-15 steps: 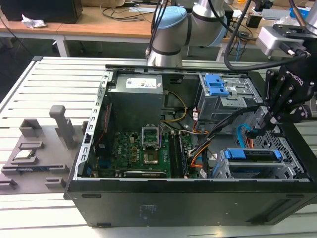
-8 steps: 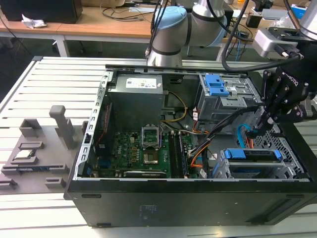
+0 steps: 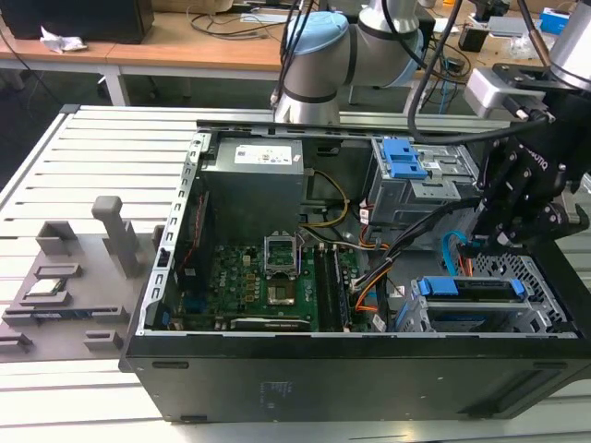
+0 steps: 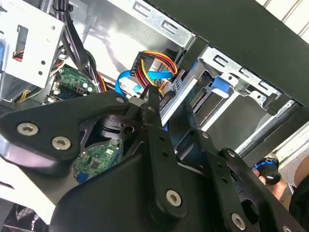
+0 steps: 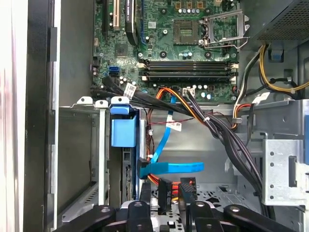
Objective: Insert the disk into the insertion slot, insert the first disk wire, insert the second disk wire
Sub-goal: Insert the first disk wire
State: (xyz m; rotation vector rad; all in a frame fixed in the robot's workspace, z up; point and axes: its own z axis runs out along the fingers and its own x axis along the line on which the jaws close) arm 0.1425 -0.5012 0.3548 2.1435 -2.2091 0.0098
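Note:
The disk (image 3: pixel 471 288), silver in its blue carrier, lies inside the insertion slot (image 3: pixel 545 277), the perforated grey cage at the exterior view's lower right. The first wrist view shows the carrier's blue tab (image 5: pixel 123 130) against the cage wall (image 5: pixel 99 145). My gripper (image 3: pixel 494 245) hangs just behind the disk's rear edge. Its fingers (image 4: pixel 150 104) are drawn together beside a flat blue disk wire (image 4: pixel 126 79) (image 5: pixel 169 167). A red, yellow and black wire bundle (image 4: pixel 154 63) runs down to the disk's back beside it, and its black plug (image 5: pixel 163 193) sits between the fingertips (image 5: pixel 186 193).
A second grey bay with a blue latch (image 3: pixel 406 164) stands behind the cage. Thick black cable bundles (image 5: pixel 227 140) cross between the bays. The motherboard (image 3: pixel 268 277) fills the case floor and the power supply (image 3: pixel 254 175) sits at the back. A grey fixture (image 3: pixel 65 286) lies outside on the slatted table.

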